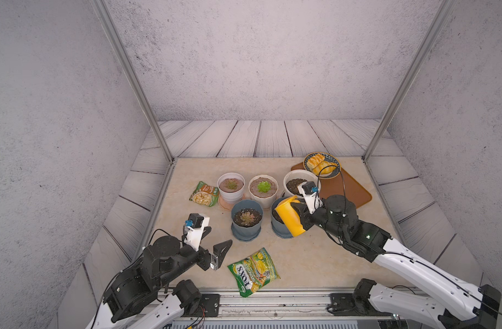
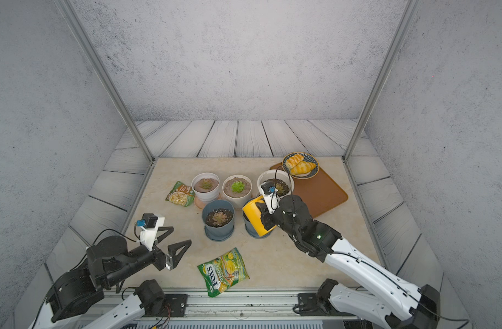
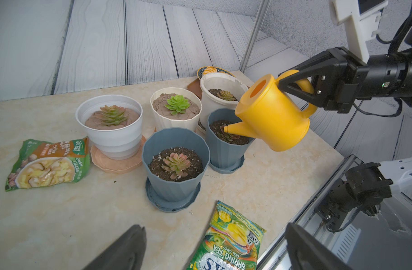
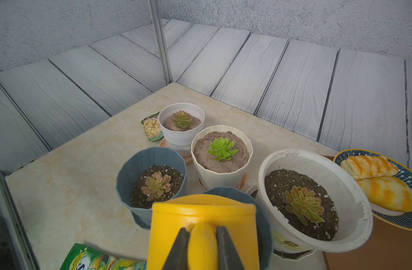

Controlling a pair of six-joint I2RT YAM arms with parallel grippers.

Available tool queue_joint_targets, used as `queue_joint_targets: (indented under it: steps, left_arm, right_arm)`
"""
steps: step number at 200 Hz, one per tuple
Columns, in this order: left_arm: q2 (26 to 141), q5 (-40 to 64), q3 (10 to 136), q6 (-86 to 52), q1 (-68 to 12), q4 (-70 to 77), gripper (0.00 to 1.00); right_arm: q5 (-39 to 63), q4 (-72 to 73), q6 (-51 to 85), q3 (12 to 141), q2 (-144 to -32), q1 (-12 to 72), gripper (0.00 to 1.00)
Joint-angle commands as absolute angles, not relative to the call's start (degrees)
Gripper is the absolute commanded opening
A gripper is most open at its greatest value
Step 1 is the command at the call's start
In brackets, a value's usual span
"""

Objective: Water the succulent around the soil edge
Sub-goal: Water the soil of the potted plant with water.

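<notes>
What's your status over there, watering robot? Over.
Right gripper shut on yellow watering can; left gripper open, empty. Can tilted, spout over soil in the blue pot below it. White pot close behind; no water visible.

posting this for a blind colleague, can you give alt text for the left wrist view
The right end effector holds a tilted yellow watering can by its handle, spout over the soil of a blue pot with a succulent. Four more potted succulents and two snack packets share the beige table.

Grey walls [image 1: 258,57], plank panels [image 1: 244,138], beige marble tabletop [image 1: 315,256].
</notes>
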State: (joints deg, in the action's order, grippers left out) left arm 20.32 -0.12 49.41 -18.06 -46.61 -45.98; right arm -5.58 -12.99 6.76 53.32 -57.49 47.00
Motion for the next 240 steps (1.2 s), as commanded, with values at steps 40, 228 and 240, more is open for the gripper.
queue_joint_targets:
  steps: [40, 228, 240]
  left_arm:
    - [19.2, -1.2, 48.8, -18.3, -46.3, -46.7, 0.98]
    - [19.6, -1.7, 48.8, -18.0, -46.3, -46.9, 0.98]
    - [19.7, -1.7, 48.9, -17.9, -46.3, -46.9, 0.98]
  right_arm:
    - [-6.8, -17.0, 5.5, 62.6, -65.6, 46.8, 0.0]
    - [-20.6, -26.7, 0.7, 76.2, -77.0, 46.8, 0.0]
    - [-21.3, -27.5, 0.7, 76.2, -76.7, 46.9, 0.0]
